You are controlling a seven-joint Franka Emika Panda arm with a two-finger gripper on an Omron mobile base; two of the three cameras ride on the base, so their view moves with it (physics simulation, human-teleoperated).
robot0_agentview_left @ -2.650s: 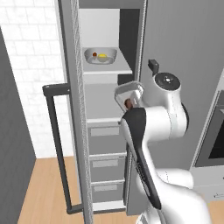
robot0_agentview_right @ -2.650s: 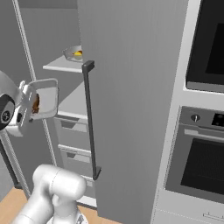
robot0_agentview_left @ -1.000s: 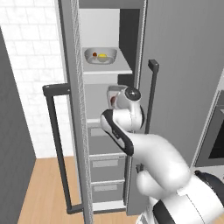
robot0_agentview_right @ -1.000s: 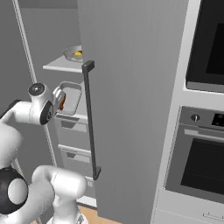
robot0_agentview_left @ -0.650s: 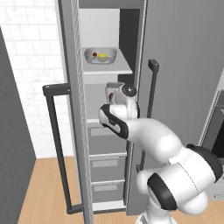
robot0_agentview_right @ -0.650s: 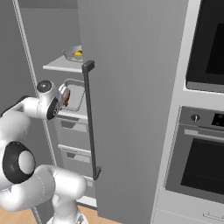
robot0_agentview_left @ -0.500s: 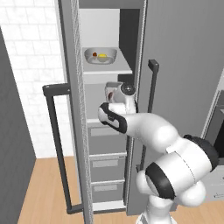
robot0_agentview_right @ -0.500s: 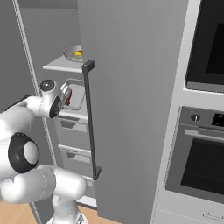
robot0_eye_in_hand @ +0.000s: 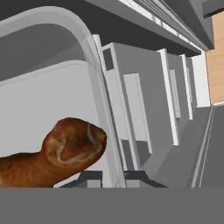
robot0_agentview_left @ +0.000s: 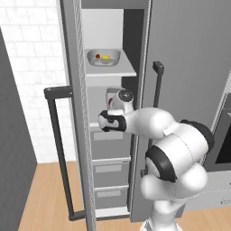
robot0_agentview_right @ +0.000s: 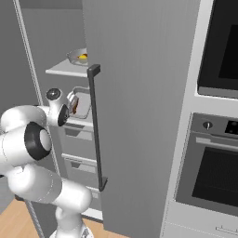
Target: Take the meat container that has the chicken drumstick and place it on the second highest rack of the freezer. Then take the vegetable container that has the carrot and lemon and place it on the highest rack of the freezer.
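Meat container at the freezer's second rack, clamped in my end effector

Around my arm I see the open freezer, its door with a dark bar handle hanging at centre of the right base view, an oven at far right there, and grey drawers below the shelves in the left base view. The vegetable container with the lemon sits on the top shelf, upper middle of the left base view. My end effector is closed on the rim of the meat container, fingertips low centre of the hand view. The chicken drumstick lies inside it, just left of the grip. The container sits tilted at the second shelf, centre of the left base view.
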